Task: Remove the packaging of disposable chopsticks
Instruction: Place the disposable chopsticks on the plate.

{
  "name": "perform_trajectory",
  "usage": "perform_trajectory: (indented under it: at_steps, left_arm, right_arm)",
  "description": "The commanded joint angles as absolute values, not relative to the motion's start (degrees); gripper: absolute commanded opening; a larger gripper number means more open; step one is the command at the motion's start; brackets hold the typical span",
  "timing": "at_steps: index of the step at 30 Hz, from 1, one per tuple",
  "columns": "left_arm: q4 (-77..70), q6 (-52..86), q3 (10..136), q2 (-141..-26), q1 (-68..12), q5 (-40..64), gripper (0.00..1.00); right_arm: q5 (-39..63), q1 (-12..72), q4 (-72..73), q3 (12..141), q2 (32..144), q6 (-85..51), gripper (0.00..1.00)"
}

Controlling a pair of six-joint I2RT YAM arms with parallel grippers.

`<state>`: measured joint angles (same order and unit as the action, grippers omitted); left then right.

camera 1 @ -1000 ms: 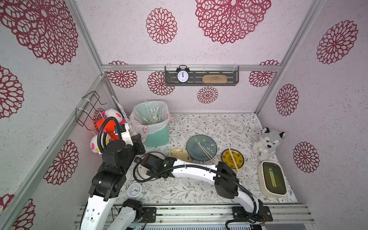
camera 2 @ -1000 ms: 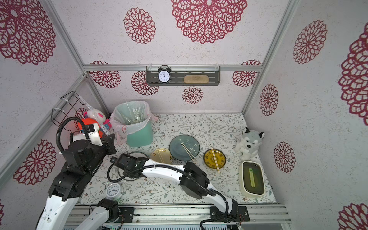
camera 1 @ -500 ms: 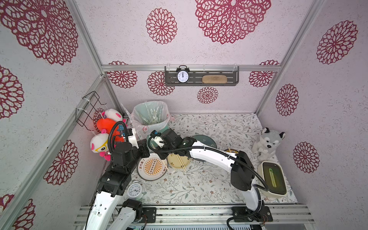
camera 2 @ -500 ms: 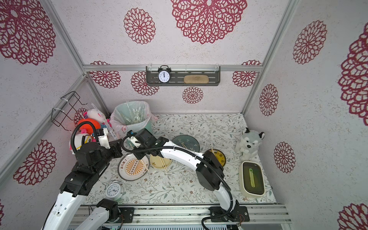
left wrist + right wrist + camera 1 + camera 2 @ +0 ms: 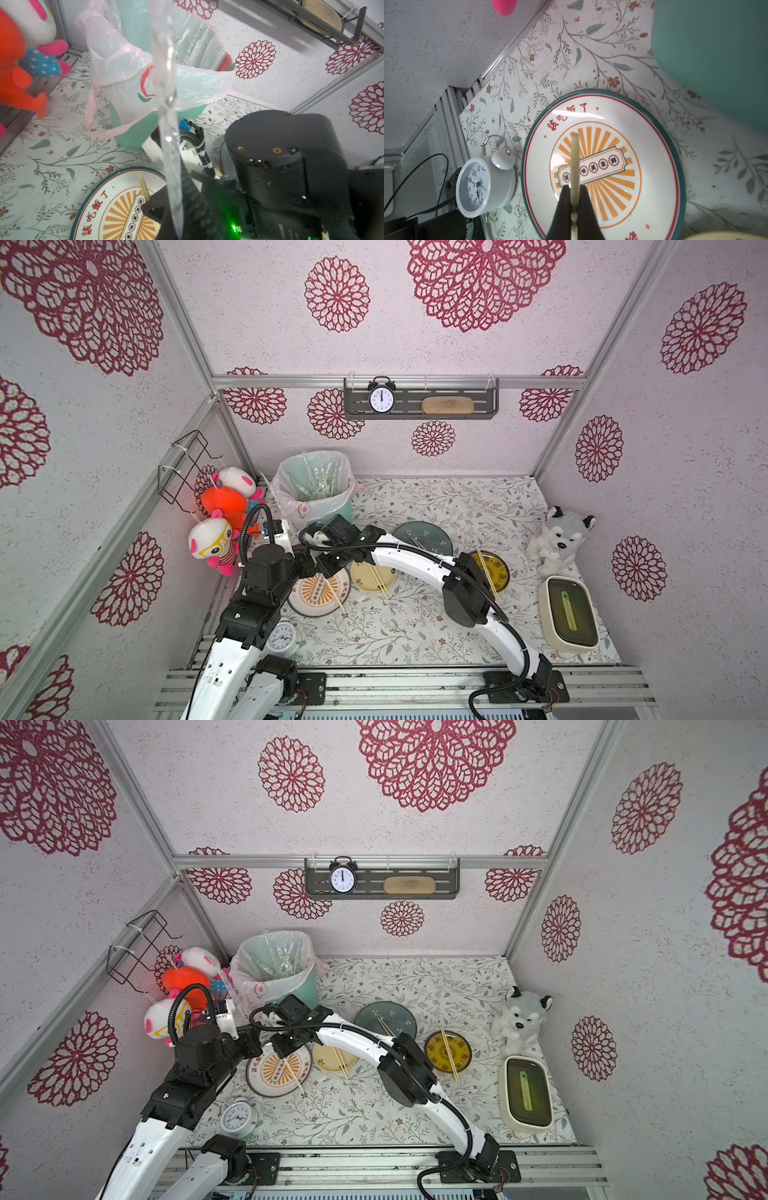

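A clear, empty packaging sleeve [image 5: 166,116] rises from my left gripper [image 5: 308,566] toward the bin; that gripper is shut on its lower end, with the jaws themselves out of the left wrist view. My right gripper [image 5: 574,188] is shut on a bare pair of disposable chopsticks [image 5: 574,158], held just above the white sunburst plate [image 5: 675,166]. In both top views the two grippers sit side by side over that plate's far edge [image 5: 307,612], the right gripper [image 5: 286,1048] next to the left. Other bare chopsticks lie on the cream plate [image 5: 376,580], the dark green plate [image 5: 419,541] and the yellow plate [image 5: 486,572].
A teal bin with a pinkish liner [image 5: 316,489] holds several clear sleeves, just beyond the grippers. A white alarm clock [image 5: 282,639] stands near the front edge. Plush toys [image 5: 212,539] hang at the left wall. A husky plush [image 5: 557,539] and a cream box [image 5: 569,610] sit right.
My right arm has moved a little toward the bin, uncovering most of the white sunburst plate. Over the last half second the grippers have stayed close together above it.
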<state>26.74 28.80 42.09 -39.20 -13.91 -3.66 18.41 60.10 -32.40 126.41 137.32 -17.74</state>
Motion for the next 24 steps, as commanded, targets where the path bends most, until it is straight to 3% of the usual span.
perform_trajectory:
  at_steps: [1,7,13,24]
  left_arm:
    - [23.6,29.7,40.9,-37.9,-14.3,-2.4,0.00]
    - [22.3,30.8,37.9,-35.4,-14.3,-1.5,0.00]
    - [19.6,31.3,34.4,-35.5,-14.3,-1.1,0.00]
    - [14.1,32.4,30.2,-39.6,-14.3,1.8,0.00]
  right_arm:
    - [22.9,59.6,-34.7,130.7,138.0,-21.7,0.00]
    - [19.7,59.6,-33.8,131.9,140.1,-24.9,0.00]
    - [23.1,57.9,-17.9,119.7,136.3,-35.3,0.00]
    - [27.0,56.7,-4.4,113.5,135.6,-43.5,0.00]
